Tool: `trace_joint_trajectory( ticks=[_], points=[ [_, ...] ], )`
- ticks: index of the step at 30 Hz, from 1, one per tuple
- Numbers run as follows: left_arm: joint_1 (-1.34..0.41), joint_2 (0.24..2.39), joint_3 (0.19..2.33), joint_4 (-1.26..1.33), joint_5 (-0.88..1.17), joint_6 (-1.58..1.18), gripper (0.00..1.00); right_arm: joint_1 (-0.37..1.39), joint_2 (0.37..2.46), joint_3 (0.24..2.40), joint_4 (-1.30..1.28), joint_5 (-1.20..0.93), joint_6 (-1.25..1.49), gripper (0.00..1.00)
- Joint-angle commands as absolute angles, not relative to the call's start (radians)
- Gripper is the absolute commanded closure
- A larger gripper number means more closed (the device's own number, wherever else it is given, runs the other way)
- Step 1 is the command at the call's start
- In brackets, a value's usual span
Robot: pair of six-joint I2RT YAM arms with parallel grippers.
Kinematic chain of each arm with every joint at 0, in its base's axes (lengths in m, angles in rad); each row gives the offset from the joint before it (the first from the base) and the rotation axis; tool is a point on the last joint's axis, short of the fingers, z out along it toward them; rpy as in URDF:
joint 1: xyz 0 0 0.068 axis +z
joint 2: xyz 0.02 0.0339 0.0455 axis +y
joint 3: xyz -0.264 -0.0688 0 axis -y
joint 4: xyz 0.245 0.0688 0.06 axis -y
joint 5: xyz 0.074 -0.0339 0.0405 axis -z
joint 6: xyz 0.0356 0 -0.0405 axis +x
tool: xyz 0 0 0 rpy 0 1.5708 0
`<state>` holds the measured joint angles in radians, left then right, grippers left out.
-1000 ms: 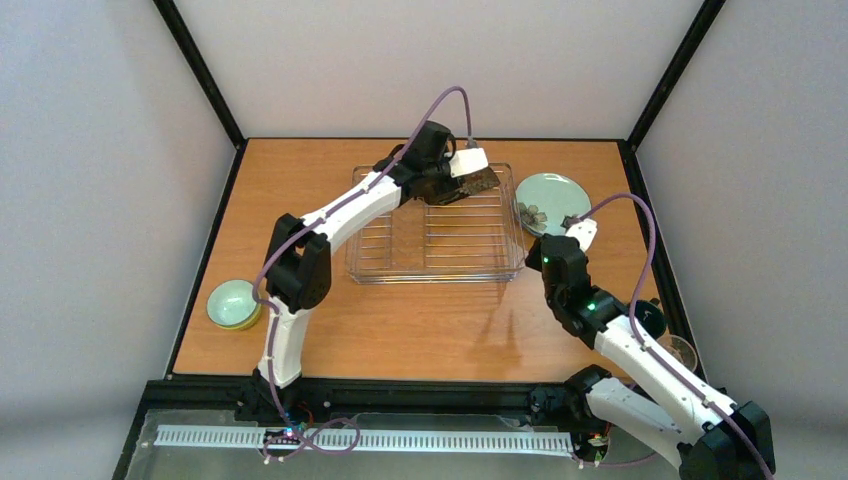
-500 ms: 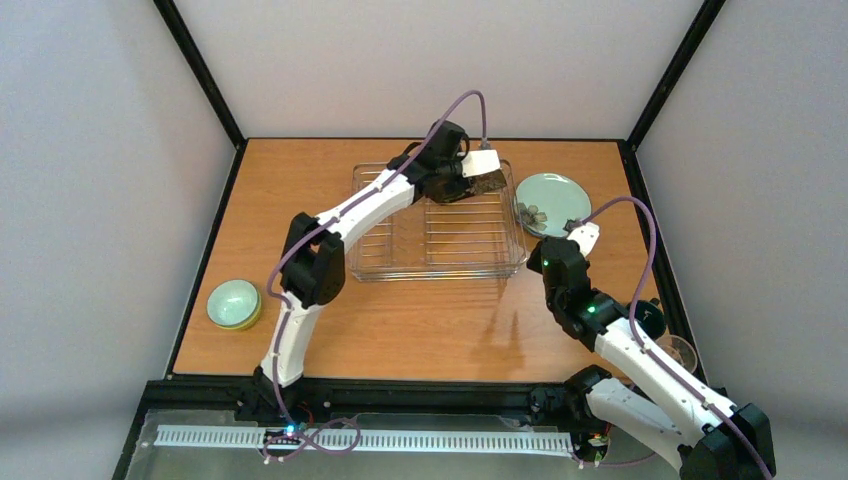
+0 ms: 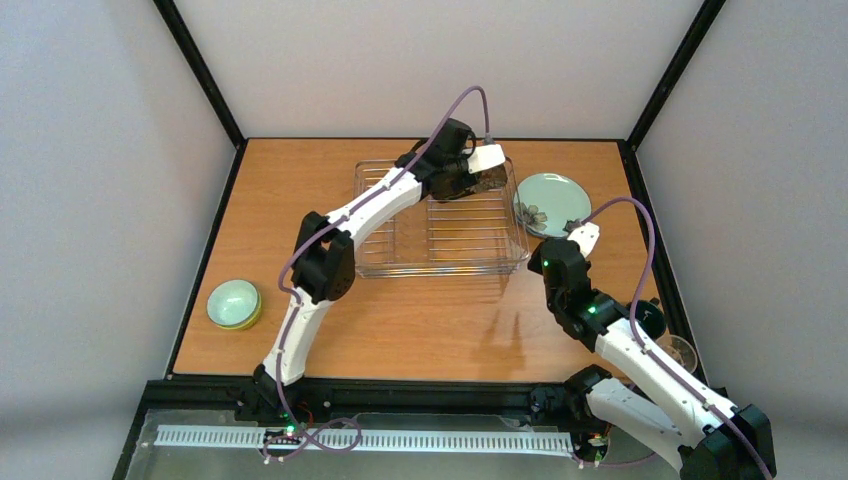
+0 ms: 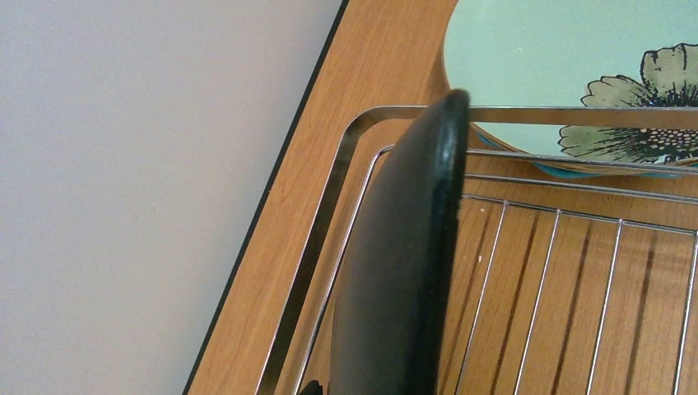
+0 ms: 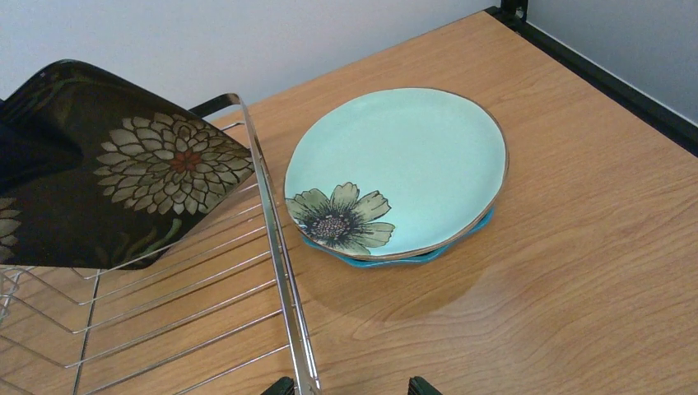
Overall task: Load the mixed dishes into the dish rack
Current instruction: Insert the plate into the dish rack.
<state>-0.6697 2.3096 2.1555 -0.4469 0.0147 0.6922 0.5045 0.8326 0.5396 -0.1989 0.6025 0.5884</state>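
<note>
From above, the black square floral plate [image 3: 487, 181] stands tilted on edge in the far right corner of the dish rack [image 3: 440, 268]. Its patterned face is turned toward the right side of the worktop [image 3: 280, 180]. The left gripper [image 3: 474, 183] is right against the plate's left side, but whether it pinches the plate cannot be told. The pale mint plate [image 3: 555, 195] lies flat just beside the rack's right rim, and the right gripper [image 3: 570, 225] hovers near its front edge.

The left wrist camera sees the black plate edge-on. Its dark rim runs from the bottom of the view up toward the rack's rounded corner, leaning slightly right, with the mint plate beyond the rim wire.

The right wrist camera shows the plate's gold-and-red chrysanthemum face sloping, its lower edge down at the rack wires and its upper corner high at the left. The mint plate, painted with one flower, rests on a blue plate [image 5: 370, 262]. The right gripper's fingertips are spread apart, with nothing between them.
</note>
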Motion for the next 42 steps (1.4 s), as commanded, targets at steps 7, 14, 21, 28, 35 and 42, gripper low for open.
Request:
trace_joint_trajectory(
  ticks=[7,14,21,28,35,42],
  points=[
    [-0.673,2.357,2.172,-0.532,-0.082,0.629,0.66,0.497,0.840,0.569,-0.199,0.620,0.582,0.21],
    [-0.672,2.347,2.179,-0.504,-0.134,0.634,0.66,0.498,0.849,0.595,-0.214,0.623,0.571,0.21],
    [-0.668,2.343,2.176,-0.476,-0.186,0.639,0.66,0.497,0.873,0.626,-0.227,0.623,0.560,0.20],
    [-0.654,2.338,2.177,-0.459,-0.185,0.639,0.63,0.498,0.902,0.637,-0.213,0.619,0.551,0.21],
    [-0.639,2.336,2.181,-0.459,-0.159,0.614,0.55,0.497,0.924,0.636,-0.192,0.614,0.549,0.21],
    [-0.627,2.360,2.211,-0.453,-0.152,0.599,0.49,0.497,0.947,0.646,-0.184,0.611,0.546,0.20]
  ],
)
